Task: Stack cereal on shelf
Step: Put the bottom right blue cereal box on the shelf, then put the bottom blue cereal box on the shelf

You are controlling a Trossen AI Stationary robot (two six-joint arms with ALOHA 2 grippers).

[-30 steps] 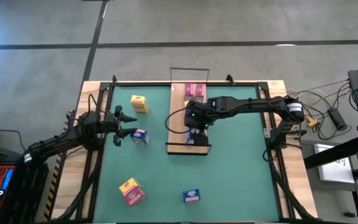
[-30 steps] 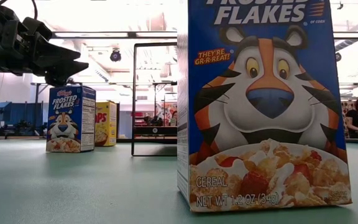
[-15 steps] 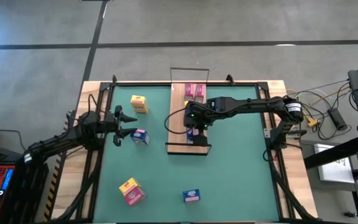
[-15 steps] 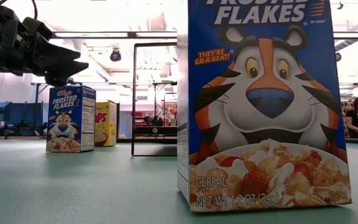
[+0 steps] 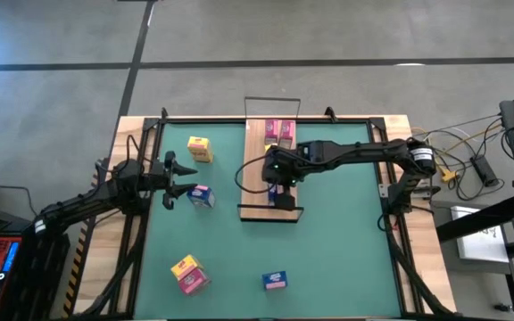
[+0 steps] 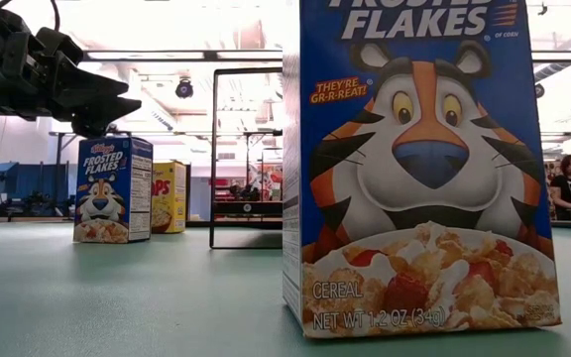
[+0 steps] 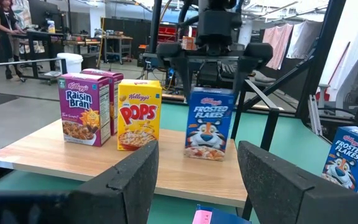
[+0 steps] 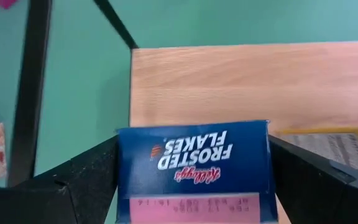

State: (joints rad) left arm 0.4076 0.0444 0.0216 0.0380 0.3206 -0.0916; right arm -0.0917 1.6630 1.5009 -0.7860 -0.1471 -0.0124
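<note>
Left wrist view, Raisin Bran box, Pops box

Green worktop; pale wood shelf holding a blue Frosted Flakes box, a yellow Pops box and a magenta Raisin Bran box.

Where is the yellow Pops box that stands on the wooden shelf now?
In the left wrist view, the yellow Pops box stands upright on the shelf, between the Raisin Bran box and the Frosted Flakes box.
</note>
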